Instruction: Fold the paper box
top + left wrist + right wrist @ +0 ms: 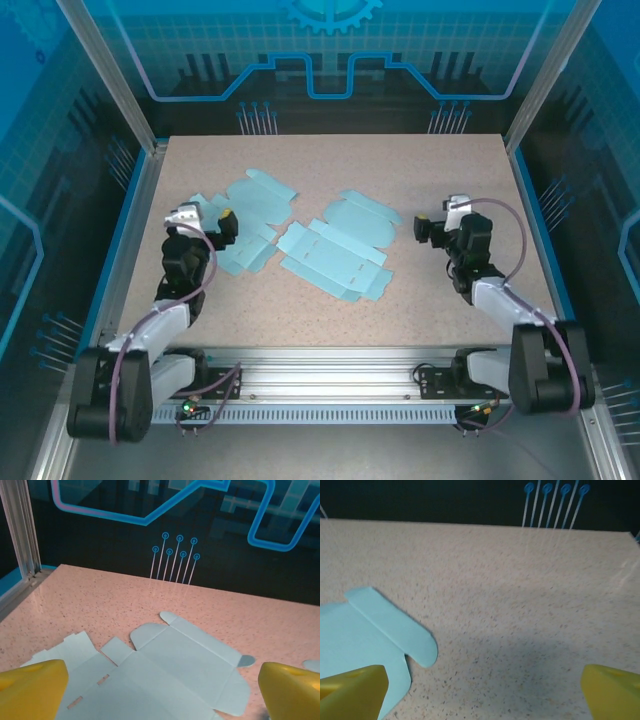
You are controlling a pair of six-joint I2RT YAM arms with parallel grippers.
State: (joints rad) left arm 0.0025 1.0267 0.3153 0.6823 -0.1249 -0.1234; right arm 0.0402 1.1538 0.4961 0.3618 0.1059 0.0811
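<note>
From top camera: two light-blue paper boxes seen, both unfolded and flat on the speckled bench [330, 320]. Left paper box [250, 215] just beside the left end effector [226, 224]. Right paper box [335, 255] in the middle, well apart from the right end effector [421, 229].

From left wrist: left end effector [160, 695] spread wide open, gripping nothing, yellow fingers [32, 687] in both lower corners, above the flat left paper box [185, 655].

From right wrist: right end effector [482, 695] open and empty too, over bare bench [520, 580]. Rounded flap of right paper box [370, 630] close to the lower-left finger [352, 690].
</note>
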